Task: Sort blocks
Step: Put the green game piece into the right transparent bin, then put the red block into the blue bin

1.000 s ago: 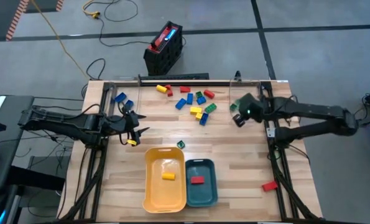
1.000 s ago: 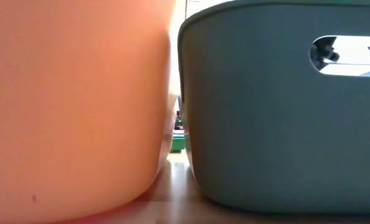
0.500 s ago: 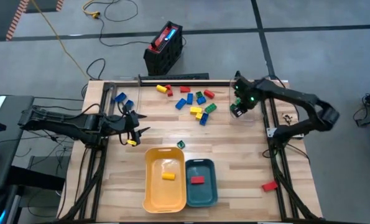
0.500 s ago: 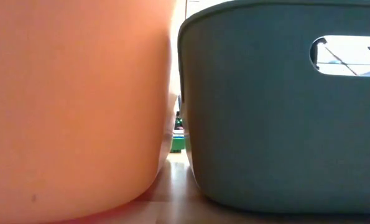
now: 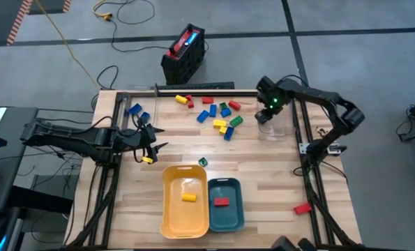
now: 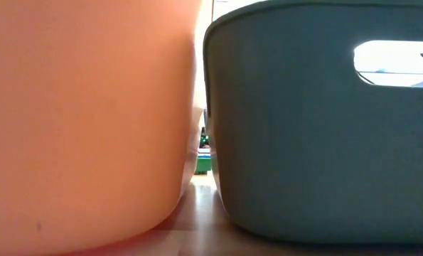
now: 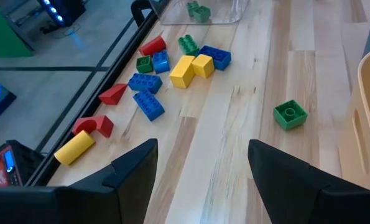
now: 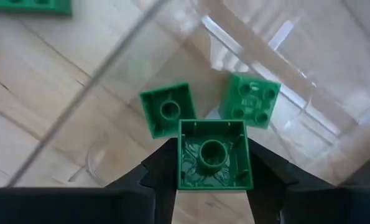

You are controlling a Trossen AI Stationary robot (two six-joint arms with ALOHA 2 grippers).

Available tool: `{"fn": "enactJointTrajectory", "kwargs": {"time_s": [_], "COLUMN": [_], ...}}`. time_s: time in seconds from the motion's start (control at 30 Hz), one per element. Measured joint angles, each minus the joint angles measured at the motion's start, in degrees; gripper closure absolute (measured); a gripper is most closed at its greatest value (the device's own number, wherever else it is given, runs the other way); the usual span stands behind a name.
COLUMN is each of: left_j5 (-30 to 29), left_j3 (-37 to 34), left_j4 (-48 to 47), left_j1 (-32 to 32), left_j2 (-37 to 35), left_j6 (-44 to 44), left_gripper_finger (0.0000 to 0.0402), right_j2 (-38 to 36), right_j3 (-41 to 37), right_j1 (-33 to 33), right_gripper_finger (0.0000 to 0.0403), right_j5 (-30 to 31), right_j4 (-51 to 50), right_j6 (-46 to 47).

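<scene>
Loose red, yellow, blue and green blocks (image 5: 220,116) lie in a cluster on the wooden table's far half, and one green block (image 5: 202,162) rests alone nearer the trays. My right gripper (image 5: 265,115) points down over a clear container (image 5: 280,126) at the far right, shut on a green block (image 8: 214,154). Two more green blocks (image 8: 168,109) lie on the container's floor (image 8: 284,56). My left gripper (image 5: 153,146) waits open at the table's left with nothing between its fingers (image 7: 135,168). My right gripper pinches the green block by two opposite side walls (image 8: 183,163) between its two fingers (image 8: 163,169). The fingers point down from above. The block hangs level, hollow underside up, clear above the container's floor.
A yellow tray (image 5: 167,209) holding a yellow block and a teal tray (image 5: 236,213) holding a red block stand side by side near the front edge. Two blue blocks (image 5: 134,109) lie at the far left. A red block (image 5: 302,208) lies at the right edge.
My right arm has swung round, and its gripper has gone a little toward the far edge and down over the clear container. It has tipped from a slant to pointing straight down, with the green block still between its fingers.
</scene>
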Motion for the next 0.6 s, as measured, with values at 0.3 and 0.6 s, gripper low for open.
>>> {"fn": "enactJointTrajectory", "kwargs": {"time_s": [0.3, 0.6], "left_j5": [-0.02, -0.04], "left_j3": [0.00, 1.47], "left_j4": [0.02, -0.38], "left_j1": [0.00, 0.00], "left_j2": [-0.01, -0.02], "left_j6": [-0.18, -0.21], "left_gripper_finger": [0.0157, 0.0157], "right_j2": [-3.66, -27.77], "right_j3": [3.48, 3.05], "right_j1": [1.82, 24.88], "right_gripper_finger": [0.0165, 0.0167], "right_j5": [-0.14, 5.66], "right_j4": [-5.13, -6.36], "right_j6": [-0.64, 8.56]}}
